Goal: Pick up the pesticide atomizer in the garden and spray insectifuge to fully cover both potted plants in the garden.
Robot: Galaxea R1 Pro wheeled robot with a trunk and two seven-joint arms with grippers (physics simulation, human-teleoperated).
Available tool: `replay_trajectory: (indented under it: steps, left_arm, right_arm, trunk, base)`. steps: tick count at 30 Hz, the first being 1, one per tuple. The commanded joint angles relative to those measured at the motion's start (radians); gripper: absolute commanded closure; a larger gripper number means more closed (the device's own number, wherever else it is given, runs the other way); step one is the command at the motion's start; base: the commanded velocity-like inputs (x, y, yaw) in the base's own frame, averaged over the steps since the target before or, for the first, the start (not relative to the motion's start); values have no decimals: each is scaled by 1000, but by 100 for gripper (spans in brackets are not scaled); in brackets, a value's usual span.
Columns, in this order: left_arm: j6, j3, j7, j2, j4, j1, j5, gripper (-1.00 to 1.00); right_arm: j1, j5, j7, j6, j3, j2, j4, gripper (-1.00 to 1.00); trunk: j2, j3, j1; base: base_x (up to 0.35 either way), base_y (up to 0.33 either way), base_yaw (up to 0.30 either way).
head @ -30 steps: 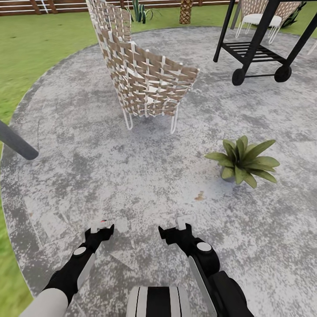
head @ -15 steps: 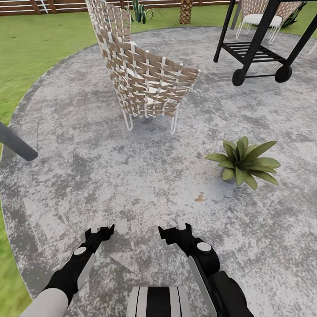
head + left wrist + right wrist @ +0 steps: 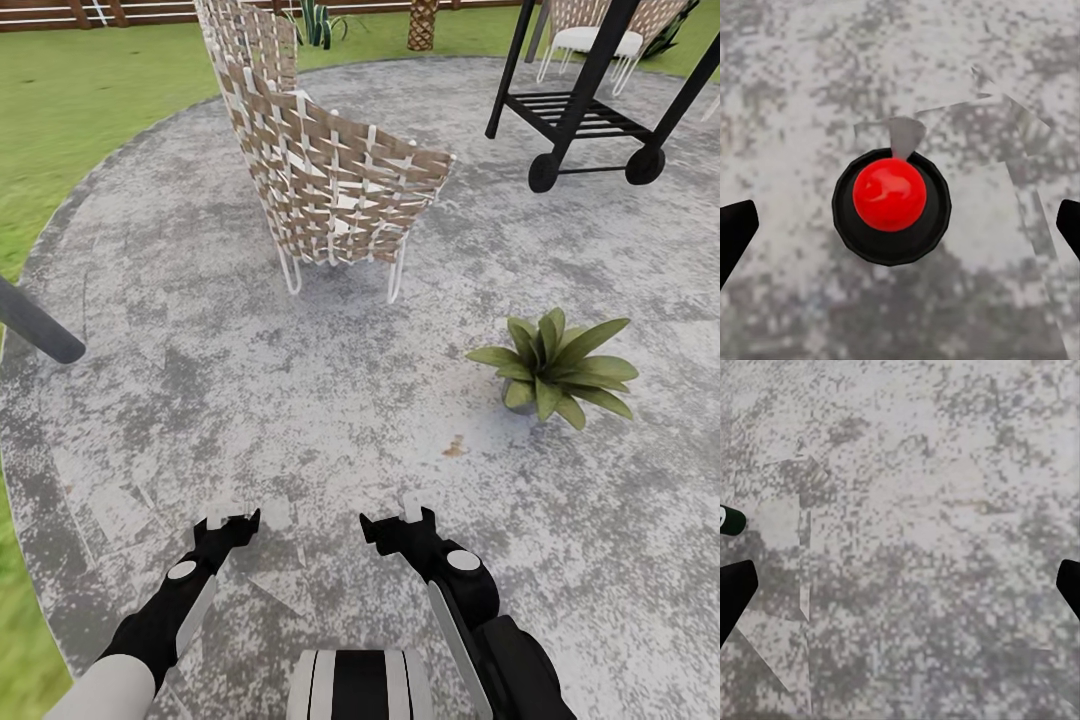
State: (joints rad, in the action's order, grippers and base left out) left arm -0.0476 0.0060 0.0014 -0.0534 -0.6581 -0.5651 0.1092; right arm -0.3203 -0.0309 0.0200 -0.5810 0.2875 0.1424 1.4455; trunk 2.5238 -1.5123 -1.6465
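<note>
The pesticide atomizer (image 3: pixel 890 195) stands upright on the grey paving, seen from straight above in the left wrist view as a red cap inside a black ring. My left gripper (image 3: pixel 900 225) hangs open over it, one black finger (image 3: pixel 735 229) well clear on each side. In the head view the left gripper (image 3: pixel 232 518) hovers low over the paving and hides the bottle. A dark green sliver of the atomizer (image 3: pixel 727 519) pokes into the right wrist view. My right gripper (image 3: pixel 395 522) is open and empty beside it. One potted plant (image 3: pixel 555 368) sits ahead to the right.
A woven brown chair (image 3: pixel 340 180) stands ahead on the round paving (image 3: pixel 200 380). A black wheeled cart (image 3: pixel 590 110) is at the back right, with another chair (image 3: pixel 590 40) behind it. A dark pole (image 3: pixel 35 325) juts in from the left. The lawn (image 3: pixel 90 90) and a wooden fence (image 3: pixel 60 12) lie beyond.
A red speck of the atomizer's cap that peeked above the left gripper a second ago is now hidden. The head view has crept slightly; both arms hold still.
</note>
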Motion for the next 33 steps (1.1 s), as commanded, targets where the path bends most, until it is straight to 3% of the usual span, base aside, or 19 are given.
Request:
replay_trajectory:
  steps: [1,33]
  left_arm:
    - [-2,-1,0,0,1,0,10,-100]
    - [-1,-1,0,6,1,0,10,-100]
  right_arm:
    - [0,-3,1,-5,-1,0,1,-100]
    - [0,-3,1,-5,-1,0,1,-100]
  trunk:
    - [0,-1,0]
    - [0,-9,0]
  base:
    - [0,0,0]
    - [0,23,0]
